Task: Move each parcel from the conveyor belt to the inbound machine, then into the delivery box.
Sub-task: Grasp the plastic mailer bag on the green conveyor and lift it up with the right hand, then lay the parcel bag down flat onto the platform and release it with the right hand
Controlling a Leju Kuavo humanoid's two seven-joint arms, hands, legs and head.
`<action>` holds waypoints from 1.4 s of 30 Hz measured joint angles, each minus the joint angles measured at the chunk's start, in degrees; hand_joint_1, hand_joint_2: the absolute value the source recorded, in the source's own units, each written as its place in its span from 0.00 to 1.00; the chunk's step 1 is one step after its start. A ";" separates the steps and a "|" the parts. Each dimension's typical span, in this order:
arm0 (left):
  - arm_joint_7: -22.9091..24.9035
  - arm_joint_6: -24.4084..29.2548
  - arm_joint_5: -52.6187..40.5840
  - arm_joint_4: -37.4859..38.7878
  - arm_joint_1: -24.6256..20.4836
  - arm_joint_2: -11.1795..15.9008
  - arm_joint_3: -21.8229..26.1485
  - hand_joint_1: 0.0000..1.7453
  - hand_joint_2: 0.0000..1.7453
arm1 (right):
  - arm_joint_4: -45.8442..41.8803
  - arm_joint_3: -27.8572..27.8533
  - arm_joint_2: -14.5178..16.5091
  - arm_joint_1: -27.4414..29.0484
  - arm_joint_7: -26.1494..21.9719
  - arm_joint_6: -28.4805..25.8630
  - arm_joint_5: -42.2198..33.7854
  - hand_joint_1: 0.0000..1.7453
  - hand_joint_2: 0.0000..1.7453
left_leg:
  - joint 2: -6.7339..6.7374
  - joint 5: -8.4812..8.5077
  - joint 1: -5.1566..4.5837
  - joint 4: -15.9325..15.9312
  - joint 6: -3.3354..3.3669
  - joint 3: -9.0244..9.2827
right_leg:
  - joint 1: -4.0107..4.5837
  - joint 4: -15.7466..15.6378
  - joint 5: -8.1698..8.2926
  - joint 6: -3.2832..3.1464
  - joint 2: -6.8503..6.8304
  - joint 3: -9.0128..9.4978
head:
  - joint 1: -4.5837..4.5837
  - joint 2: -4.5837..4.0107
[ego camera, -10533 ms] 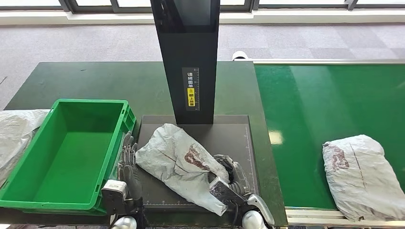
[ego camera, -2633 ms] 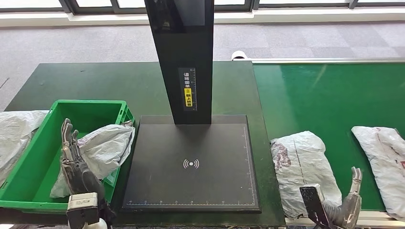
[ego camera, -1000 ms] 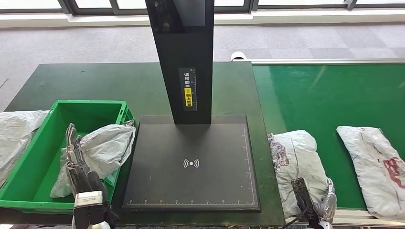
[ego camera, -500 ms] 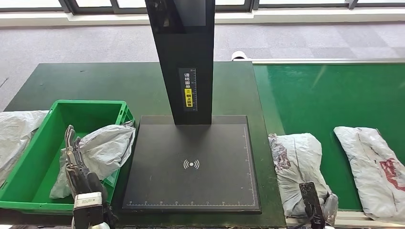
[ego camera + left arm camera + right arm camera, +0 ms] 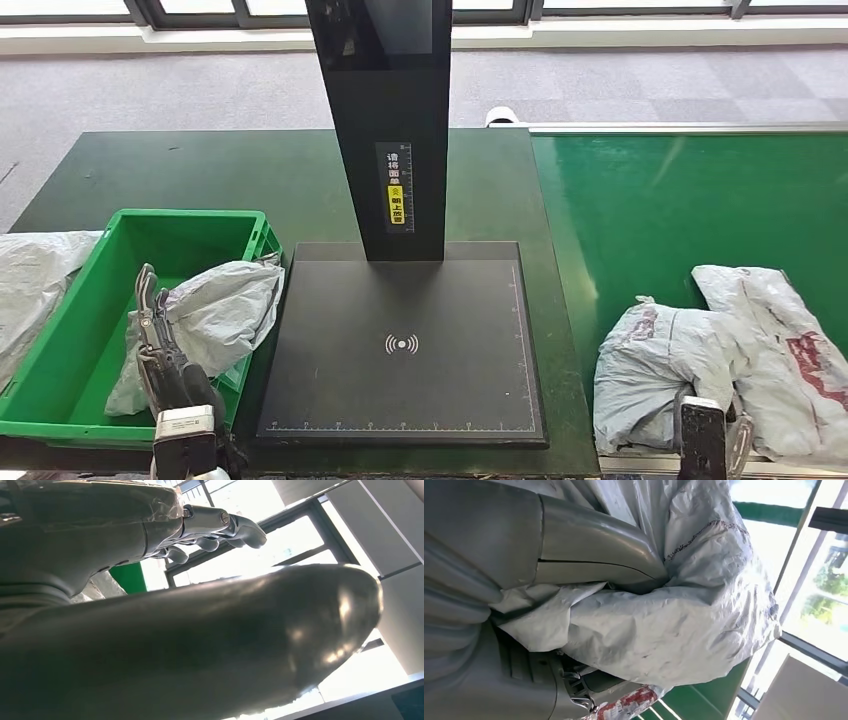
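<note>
One parcel (image 5: pixel 205 320) in bin (image 5: pixel 60 330) lower left w/ left hand (image 5: pixel 160 350) spread, empty; right hand (image 5: pixel 715 445) grips bag (image 5: pixel 655 370), lower right; scanner next.

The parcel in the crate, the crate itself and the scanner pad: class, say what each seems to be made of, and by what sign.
Parcel in the crate: thin grey plastic film, probably a poly mailer; it creases and shines softly.
Crate: rigid green moulded plastic, judging by its ribbed rim.
Scanner pad: a matt black hard sheet; material uncertain.
</note>
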 joint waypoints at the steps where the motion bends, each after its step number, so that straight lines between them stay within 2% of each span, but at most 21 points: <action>1: -0.08 -0.03 0.15 0.00 0.02 -0.01 0.01 0.00 0.00 | -1.83 0.87 0.02 0.95 0.00 -1.76 -1.85 1.00 1.00 | -0.06 0.01 -0.01 0.00 0.02 -0.01 | -0.04 0.01 -0.01 0.02 -0.07 0.00 | 0.00 0.00; 5: -0.50 -0.64 1.18 0.04 0.19 -0.01 0.12 0.00 0.00 | -14.85 7.51 -0.39 6.23 -0.08 -13.13 -7.92 1.00 1.00 | -0.17 0.02 -0.02 0.00 0.01 -0.05 | -0.09 0.03 -0.06 0.06 -0.16 0.00 | 0.00 0.00; 8: -0.90 -1.15 1.62 0.14 0.18 -0.01 0.16 0.00 0.00 | -23.79 12.69 -1.24 9.26 -0.16 -18.02 -8.20 1.00 1.00 | -0.11 -0.03 -0.01 -0.02 -0.02 -0.01 | -0.05 0.02 -0.09 0.05 -0.07 -0.01 | 0.00 -0.01; 16: -1.08 -1.59 1.73 0.33 0.15 -0.01 0.28 0.00 0.00 | -33.95 18.69 -2.42 12.56 -0.11 -20.04 -7.48 1.00 1.00 | -0.10 -0.05 -0.01 -0.01 0.00 -0.04 | -0.10 0.02 -0.10 0.07 -0.04 0.04 | 0.00 0.00; 23: -1.25 -3.97 1.72 1.15 -0.70 -0.04 0.39 0.00 0.00 | -43.87 25.74 -3.49 14.48 -0.13 -21.22 3.11 1.00 1.00 | -0.10 -0.04 -0.01 -0.01 0.00 0.04 | -0.09 0.02 -0.10 0.07 -0.04 0.04 | 0.00 0.00; 28: -1.25 -4.30 1.70 1.68 -1.07 -0.08 0.42 0.00 0.00 | -46.84 29.30 -4.20 15.04 -0.10 -21.16 4.48 1.00 1.00 | -0.09 -0.04 -0.01 -0.01 0.01 0.03 | -0.09 0.02 -0.10 0.08 -0.03 0.03 | 0.00 0.00; 31: -1.13 -5.14 1.68 1.95 -1.46 -0.18 0.45 0.00 0.00 | -45.01 31.08 -4.54 13.37 -0.10 -16.64 6.87 1.00 1.00 | 0.06 -0.14 0.01 -0.04 0.00 -0.30 | -0.05 0.02 -0.13 0.06 0.10 0.10 | 0.01 0.00; 33: -0.66 -5.96 1.36 2.32 -2.52 -0.44 0.37 0.00 0.00 | -38.28 33.59 -4.37 9.31 0.03 -10.02 10.16 1.00 1.00 | 0.43 -0.27 0.04 -0.04 0.00 -0.27 | 0.02 0.01 -0.14 0.04 0.42 0.15 | 0.01 0.00; 35: -0.11 -6.21 0.83 2.71 -3.72 -0.83 0.18 0.00 0.00 | -30.20 36.26 -3.80 5.61 0.20 -6.07 11.73 1.00 1.00 | 0.50 -0.17 0.03 -0.01 0.08 -0.09 | 0.03 0.01 -0.09 0.05 0.45 0.16 | -0.01 0.00; 42: 0.44 -6.12 0.46 3.76 -4.61 -1.04 0.02 0.00 0.00 | -14.53 40.00 -2.51 -0.14 0.17 -1.02 11.18 1.00 1.00 | 0.03 0.20 0.02 0.02 -0.05 -0.04 | 0.10 0.04 0.09 0.01 0.13 -0.04 | -0.01 0.00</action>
